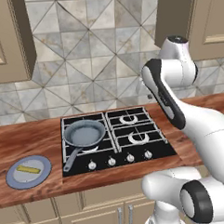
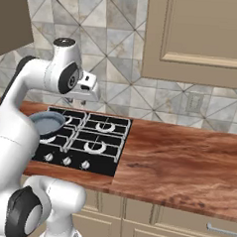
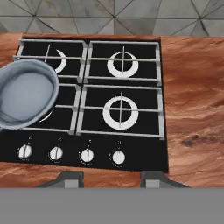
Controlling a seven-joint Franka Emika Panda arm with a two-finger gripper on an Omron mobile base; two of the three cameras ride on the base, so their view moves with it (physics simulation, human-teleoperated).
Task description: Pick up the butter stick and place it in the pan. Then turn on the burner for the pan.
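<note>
A: Sitting untouched on the blue-grey plate (image 1: 17,177) is the butter stick (image 1: 28,170), a thin yellow bar lying roughly flat across the plate's middle, out at 8 o'clock from the cooktop (image 1: 160,148) in the left base view.

B: And the pan (image 1: 84,132)?

A: Empty, parked on the front-left burner, which it mostly hides, with its dark handle (image 1: 72,158) trailing toward 7 o'clock, pointing at the plate. In the hand view the pan's bowl (image 3: 24,94) shows at 9 o'clock, with 4 knobs (image 3: 87,155) in a row along the cooktop's front edge.

B: Where's the gripper (image 3: 107,180)?

A: High above the counter (image 2: 187,159), looking down past the stove's front. 2 finger tips (image 3: 70,179) peek up at 6 o'clock with a clear gap and nothing between them, so it's partly open and carrying nothing.

B: So the pick hasn't started.

A: That's my read: the butter is well apart from the hand, off to the left beyond the pan. To do it well, the arm should swing left over the plate, line the fingers across the bar's narrow width, and come straight down so the tips straddle it without scraping the plate.

B: Risks?

A: A thin bar on a slick plate may skid, so I'd centre it before closing. Then lift clear of the pan's rim before lowering it in.
</note>
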